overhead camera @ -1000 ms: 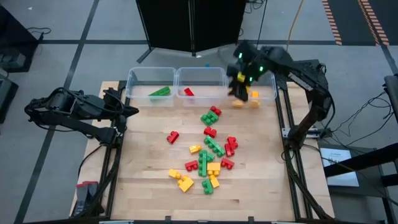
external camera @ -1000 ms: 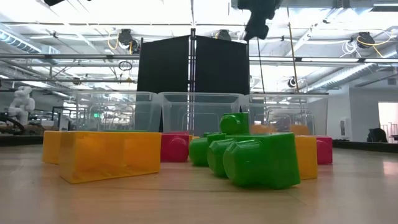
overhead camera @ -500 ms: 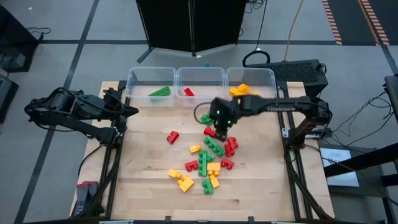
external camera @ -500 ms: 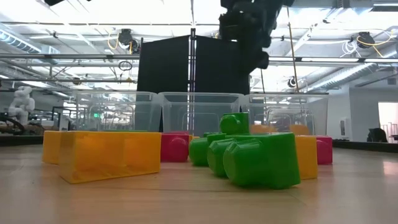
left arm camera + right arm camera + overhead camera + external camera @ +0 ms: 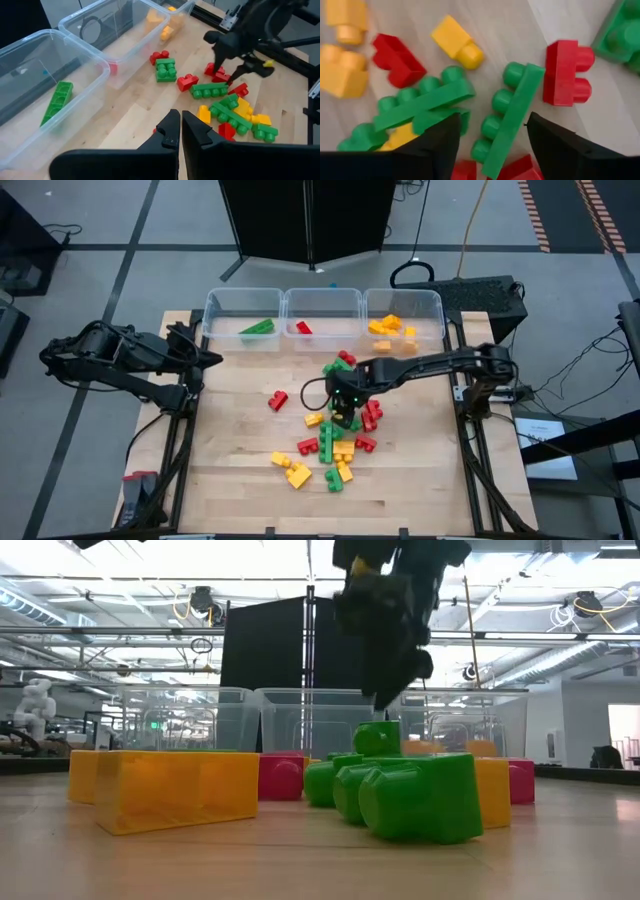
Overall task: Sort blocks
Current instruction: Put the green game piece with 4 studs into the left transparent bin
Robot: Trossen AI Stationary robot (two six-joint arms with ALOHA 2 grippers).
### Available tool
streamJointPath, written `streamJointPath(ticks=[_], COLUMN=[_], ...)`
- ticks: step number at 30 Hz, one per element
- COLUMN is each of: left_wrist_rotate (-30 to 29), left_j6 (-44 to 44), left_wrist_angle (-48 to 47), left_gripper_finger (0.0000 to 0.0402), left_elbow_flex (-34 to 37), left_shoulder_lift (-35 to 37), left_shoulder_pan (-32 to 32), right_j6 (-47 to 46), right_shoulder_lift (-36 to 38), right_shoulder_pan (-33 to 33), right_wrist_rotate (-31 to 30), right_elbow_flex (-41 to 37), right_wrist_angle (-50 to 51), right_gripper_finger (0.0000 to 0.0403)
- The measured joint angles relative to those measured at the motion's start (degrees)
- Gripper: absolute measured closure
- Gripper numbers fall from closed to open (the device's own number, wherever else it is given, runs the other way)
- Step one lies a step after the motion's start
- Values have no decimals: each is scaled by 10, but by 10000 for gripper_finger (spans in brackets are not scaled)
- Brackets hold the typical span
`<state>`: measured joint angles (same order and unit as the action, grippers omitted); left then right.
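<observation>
A: Looking from above, the right gripper (image 5: pixel 345 404) hangs over the middle of the pile of blocks (image 5: pixel 335 442), and the left gripper (image 5: pixel 205 358) waits at the left edge of the table (image 5: pixel 240 430), far from them. So the right arm is clearly the nearer one.

B: And the bins?

A: Three clear bins (image 5: pixel 323 316) stand along the far edge; each one holds already some blocks.

B: What gives the low view?

A: Only that the right gripper is above the blocks and touches none; its target is hidden there.

B: The left wrist view?

A: Its own fingers (image 5: pixel 170 131) are pressed together, holding nothing. Farther off, the right gripper stands over the pile.

B: The right wrist view?

A: This one shows what the others do not: the fingers (image 5: pixel 442 137) are apart and empty, and a long green block (image 5: pixel 512 122) lies directly between them. Its long axis runs along the gap, so I judge that closing would pinch its narrow sides.
</observation>
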<state>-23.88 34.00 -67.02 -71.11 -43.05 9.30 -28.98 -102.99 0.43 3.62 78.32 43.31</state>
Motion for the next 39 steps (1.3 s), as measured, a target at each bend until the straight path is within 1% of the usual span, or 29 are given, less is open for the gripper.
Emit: streamJointPath(ticks=[5, 8, 18, 20, 22, 24, 27, 34, 37, 39], left_wrist_rotate=[22, 29, 31, 31, 31, 31, 31, 31, 31, 31], left_j6=[-11, -14, -19, -19, -19, -19, -19, -19, -19, -19], left_wrist_angle=[0, 0, 0, 0, 0, 0, 0, 0, -1, -3], left_gripper_finger=[402, 402, 402, 402, 402, 402, 402, 402, 402, 402], left_elbow_flex=[0, 0, 0, 0, 0, 0, 0, 0, 0, 0], left_shoulder_lift=[0, 0, 0, 0, 0, 0, 0, 0, 0, 0], left_shoulder_pan=[0, 0, 0, 0, 0, 0, 0, 0, 0, 0], right_j6=[-34, -43, -54, -66, -77, -86, -94, -93, -81, -68], right_shoulder_lift=[-22, -38, -118, -133, -141, -147, -147, -144, -148, -150], right_shoulder_pan=[1, 1, 4, 4, 6, 9, 10, 10, 11, 12], right_wrist_rotate=[-6, -8, -5, -9, -13, -21, -23, -15, -7, 10], right_elbow_flex=[0, 0, 0, 1, 3, 4, 3, 7, 27, 51], right_wrist_angle=[-3, -3, -5, -2, 3, 9, 11, 14, 34, 48], right_gripper_finger=[132, 116, 111, 117, 138, 177, 254, 255, 255, 255])
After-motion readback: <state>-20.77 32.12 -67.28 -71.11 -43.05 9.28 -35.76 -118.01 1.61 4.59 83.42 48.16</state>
